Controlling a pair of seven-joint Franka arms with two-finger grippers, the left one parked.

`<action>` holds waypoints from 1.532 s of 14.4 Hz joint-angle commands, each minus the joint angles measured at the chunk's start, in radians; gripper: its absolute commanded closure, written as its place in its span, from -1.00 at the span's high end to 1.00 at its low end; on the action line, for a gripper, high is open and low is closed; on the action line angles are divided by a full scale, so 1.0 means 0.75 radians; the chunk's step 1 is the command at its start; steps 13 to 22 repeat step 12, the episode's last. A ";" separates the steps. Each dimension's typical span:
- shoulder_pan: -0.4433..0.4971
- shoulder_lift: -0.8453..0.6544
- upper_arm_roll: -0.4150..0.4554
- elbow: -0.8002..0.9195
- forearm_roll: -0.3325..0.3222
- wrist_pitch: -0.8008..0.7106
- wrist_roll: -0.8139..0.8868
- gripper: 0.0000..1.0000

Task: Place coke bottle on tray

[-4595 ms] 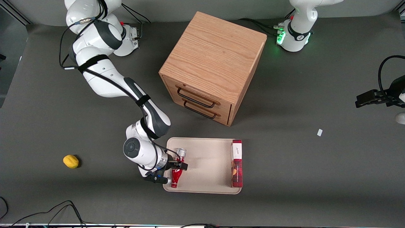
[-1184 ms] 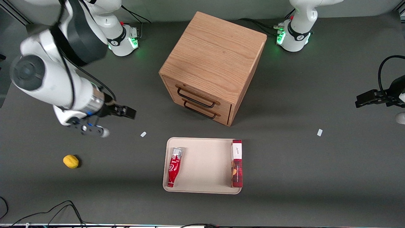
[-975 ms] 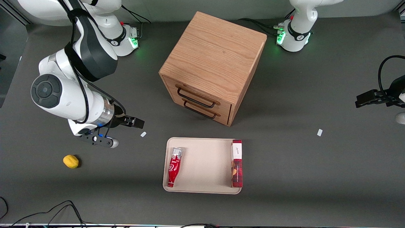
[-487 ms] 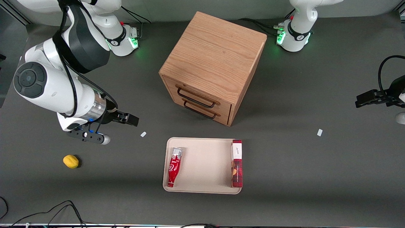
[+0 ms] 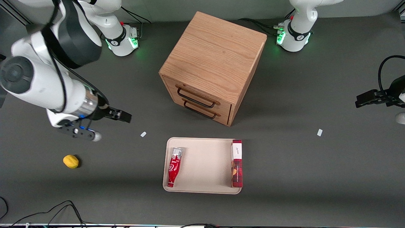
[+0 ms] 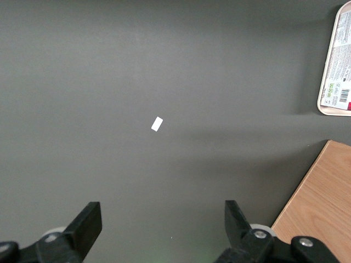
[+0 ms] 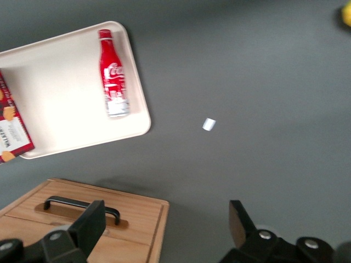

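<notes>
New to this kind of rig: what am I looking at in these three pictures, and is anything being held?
Two white robot arms stand at a dark table. The wide picture is taken from the front; the two others come from cameras on the arms' wrists. The working arm's gripper hangs above bare table toward its own end, away from the tray, jaws open, holding nothing. The coke bottle lies on its side on the tray; the right wrist picture shows them too. A red box stands along the tray's edge nearest the parked arm. A wooden cabinet sits farther from the front camera, and a yellow fruit lies near the working arm.
</notes>
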 commanded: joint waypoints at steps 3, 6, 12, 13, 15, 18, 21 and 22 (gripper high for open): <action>-0.004 -0.288 -0.164 -0.043 0.002 -0.310 -0.174 1.00; -0.004 -0.493 -0.234 -0.226 0.002 -0.359 -0.258 1.00; 0.002 -0.586 -0.273 -0.311 -0.009 -0.363 -0.254 1.00; 0.002 -0.586 -0.273 -0.311 -0.009 -0.363 -0.254 1.00; 0.002 -0.586 -0.273 -0.311 -0.009 -0.363 -0.254 1.00; 0.002 -0.586 -0.273 -0.311 -0.009 -0.363 -0.254 1.00; 0.002 -0.586 -0.273 -0.311 -0.009 -0.363 -0.254 1.00; 0.002 -0.586 -0.273 -0.311 -0.009 -0.363 -0.254 1.00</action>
